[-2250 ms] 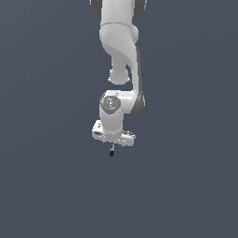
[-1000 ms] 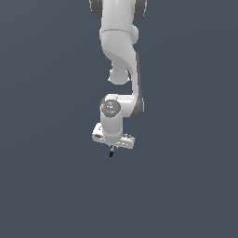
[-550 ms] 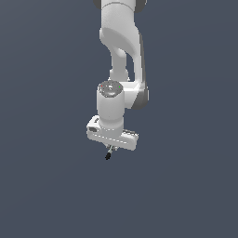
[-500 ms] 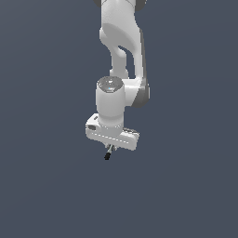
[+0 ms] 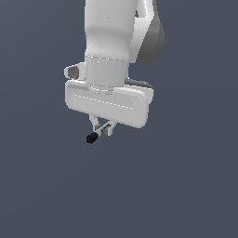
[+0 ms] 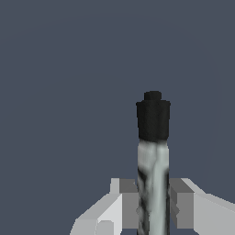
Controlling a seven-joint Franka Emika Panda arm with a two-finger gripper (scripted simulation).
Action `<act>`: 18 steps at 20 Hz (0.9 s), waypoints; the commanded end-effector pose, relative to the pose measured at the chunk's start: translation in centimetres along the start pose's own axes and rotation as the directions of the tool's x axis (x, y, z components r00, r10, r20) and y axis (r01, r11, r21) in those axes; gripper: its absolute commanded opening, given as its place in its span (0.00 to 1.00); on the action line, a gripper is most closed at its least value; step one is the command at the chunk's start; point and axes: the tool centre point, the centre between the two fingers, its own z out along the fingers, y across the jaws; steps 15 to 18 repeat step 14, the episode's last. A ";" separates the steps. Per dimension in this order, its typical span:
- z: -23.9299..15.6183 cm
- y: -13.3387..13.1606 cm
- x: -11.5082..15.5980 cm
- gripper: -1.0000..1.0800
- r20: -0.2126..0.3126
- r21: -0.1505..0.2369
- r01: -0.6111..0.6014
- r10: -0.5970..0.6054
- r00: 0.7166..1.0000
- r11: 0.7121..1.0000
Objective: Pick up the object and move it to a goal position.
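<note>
Under the white arm, the stick (image 5: 96,134) juts from the gripper (image 5: 103,128) toward the exterior view's left, black tip outermost. The fingers (image 6: 183,202) are clamped on its pale grey shaft from both sides, against a plain dark grey background.

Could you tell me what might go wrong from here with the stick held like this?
The tool clamps the stick on its pale shaft only, with the black tip jutting well out; a fast move might let it pivot or slip. The protruding tip could also touch down first at placement.
</note>
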 end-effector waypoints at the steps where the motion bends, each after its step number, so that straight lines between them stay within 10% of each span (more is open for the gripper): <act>1: -3.9 -0.4 2.5 0.00 -0.064 0.005 -0.027 0.028 0.998 1.000; 9: -11.4 -1.0 6.3 0.00 -0.181 0.015 -0.072 0.073 0.981 0.997; 18: -12.6 -1.1 6.8 0.00 -0.199 0.016 -0.077 0.079 0.977 0.997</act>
